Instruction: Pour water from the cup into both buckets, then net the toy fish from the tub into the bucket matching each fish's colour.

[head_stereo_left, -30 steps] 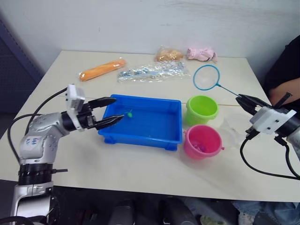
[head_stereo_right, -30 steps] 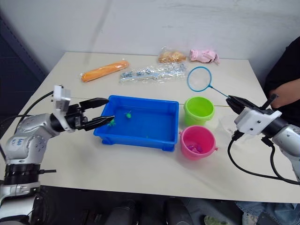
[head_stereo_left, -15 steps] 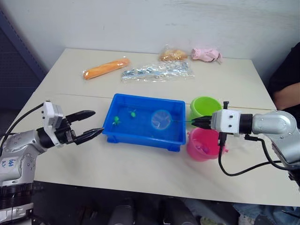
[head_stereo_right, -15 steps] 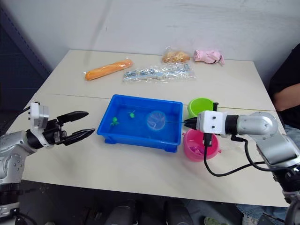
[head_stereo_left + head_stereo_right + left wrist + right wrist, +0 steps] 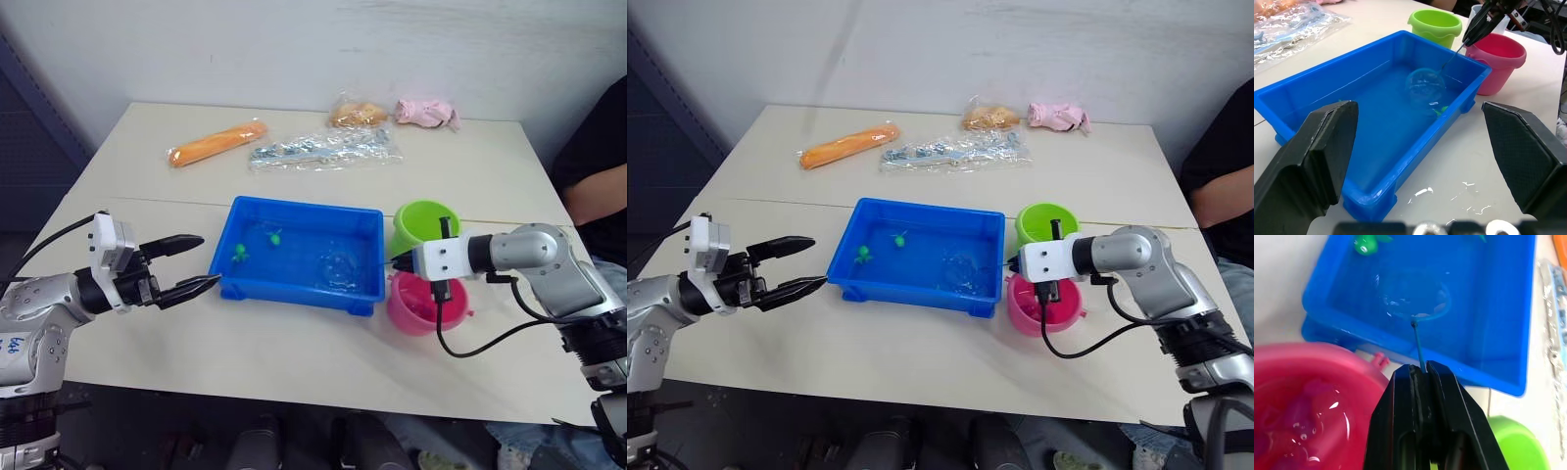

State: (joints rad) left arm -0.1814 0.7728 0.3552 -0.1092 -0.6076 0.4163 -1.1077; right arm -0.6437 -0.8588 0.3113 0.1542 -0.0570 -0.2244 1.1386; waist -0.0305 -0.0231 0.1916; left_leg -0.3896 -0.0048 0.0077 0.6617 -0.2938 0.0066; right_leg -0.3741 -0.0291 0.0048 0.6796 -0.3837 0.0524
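Two green toy fish (image 5: 240,254) float at the blue tub's (image 5: 294,291) left end, apart from the net (image 5: 338,266) dipped at its right end; left gripper (image 5: 197,264) gapes empty, right gripper (image 5: 400,262) pinches the net's handle.

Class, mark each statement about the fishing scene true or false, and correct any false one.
1. The right gripper is shut on the net handle. True.
2. The net hoop is over the pink bucket. False: it sits in the tub.
3. The left gripper holds a fish. False: its fingers are open and empty, beside the tub.
4. Green fish remain in the tub. True.
5. The green bucket lies tipped over. False: it stands upright.
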